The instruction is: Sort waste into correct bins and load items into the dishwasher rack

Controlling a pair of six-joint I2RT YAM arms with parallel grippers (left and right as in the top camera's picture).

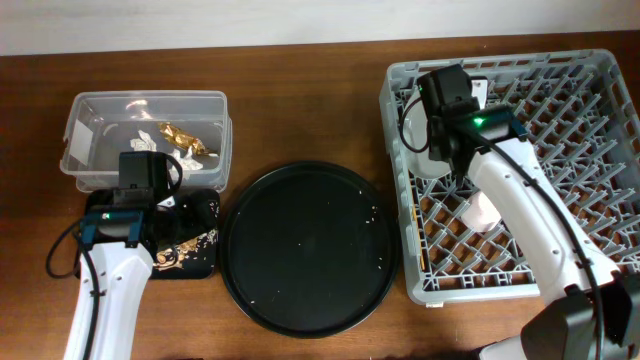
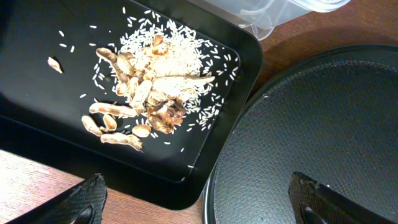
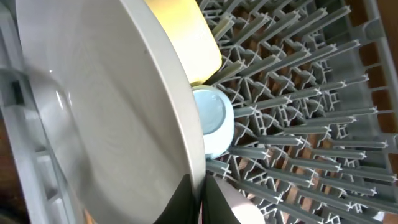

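Two grippers in view. Left gripper hangs with fingers spread wide, holding nothing. It is just over the near rim of the flat black tray, where that tray meets the round tray. Food scraps and rice grains are piled in the flat tray. Behind it, the clear tub holds tissue pieces and the gold wrapper. Right gripper is pinched narrow on the rim of the plate — plate stands on edge in the rack, near its left wall. Yellow bowl and light-blue cup sit just to the right of the plate — touching or nearly, cannot tell.
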